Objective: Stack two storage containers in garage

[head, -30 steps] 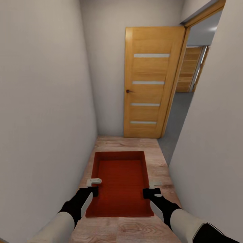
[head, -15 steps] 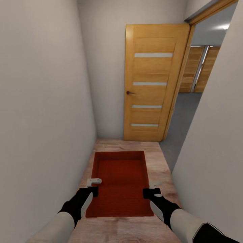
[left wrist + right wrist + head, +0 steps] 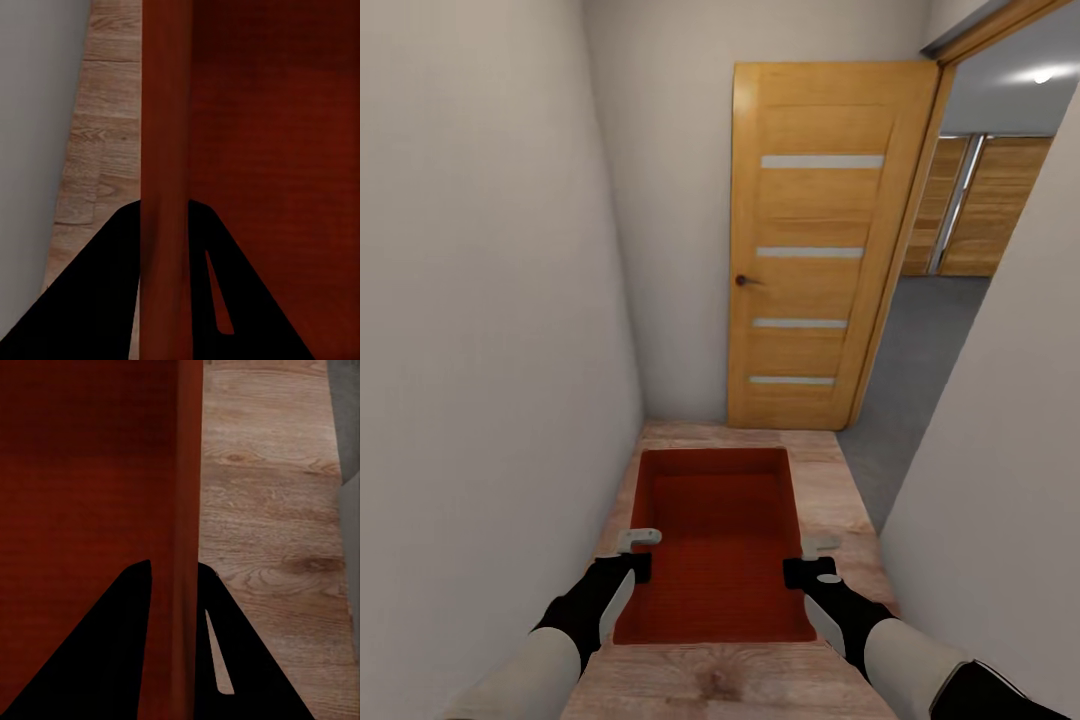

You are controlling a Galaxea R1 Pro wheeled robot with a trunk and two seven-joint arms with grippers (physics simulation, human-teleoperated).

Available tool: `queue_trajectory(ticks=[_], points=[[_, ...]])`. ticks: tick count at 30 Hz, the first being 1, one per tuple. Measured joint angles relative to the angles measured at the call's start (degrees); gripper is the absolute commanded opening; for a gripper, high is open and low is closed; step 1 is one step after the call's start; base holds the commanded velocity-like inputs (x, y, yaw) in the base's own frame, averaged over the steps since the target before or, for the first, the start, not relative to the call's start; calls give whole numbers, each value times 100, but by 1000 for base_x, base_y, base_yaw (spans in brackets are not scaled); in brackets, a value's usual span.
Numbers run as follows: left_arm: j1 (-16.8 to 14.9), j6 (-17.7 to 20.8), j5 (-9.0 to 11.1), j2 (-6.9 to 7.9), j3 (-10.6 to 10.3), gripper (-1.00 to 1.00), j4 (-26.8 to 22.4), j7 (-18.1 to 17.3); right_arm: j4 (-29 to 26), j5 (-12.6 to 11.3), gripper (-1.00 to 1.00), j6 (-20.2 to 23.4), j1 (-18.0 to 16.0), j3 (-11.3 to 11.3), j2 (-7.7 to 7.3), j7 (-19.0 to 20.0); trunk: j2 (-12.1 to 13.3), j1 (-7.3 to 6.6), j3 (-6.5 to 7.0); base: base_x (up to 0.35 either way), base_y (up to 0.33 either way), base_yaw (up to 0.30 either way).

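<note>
1. The robot stands in a narrow corridor with pale walls [image 3: 490, 300] close on both sides and a light wood-plank floor [image 3: 830, 480] underfoot.
2. One orange-red storage container [image 3: 720, 545] is carried in front of the robot, open side up, held level between the two arms above the planks.
3. The left gripper [image 3: 636, 556] is clamped on the container's left wall; in the left wrist view one finger [image 3: 97, 300] lies outside the wall [image 3: 166, 150] and the other inside, both tight against it.
4. The right gripper [image 3: 812, 560] is clamped likewise on the right wall; the right wrist view shows a finger [image 3: 97, 660] on each face of the wall [image 3: 190, 472].
5. Ahead, a wooden door [image 3: 815, 250] with four pale horizontal strips stands swung open against the end wall.
6. To its right, the doorway opens onto a room with a grey floor [image 3: 920, 370] and wooden panels [image 3: 995, 210] at the far side.
</note>
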Motion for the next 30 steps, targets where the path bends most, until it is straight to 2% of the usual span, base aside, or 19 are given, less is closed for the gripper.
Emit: queue_trajectory(ticks=[30], points=[[0, 0, 0, 0, 0, -100, 0, 0, 0, 0, -100, 0, 0, 0, 0, 0, 0, 0, 0, 322, 0, 0]])
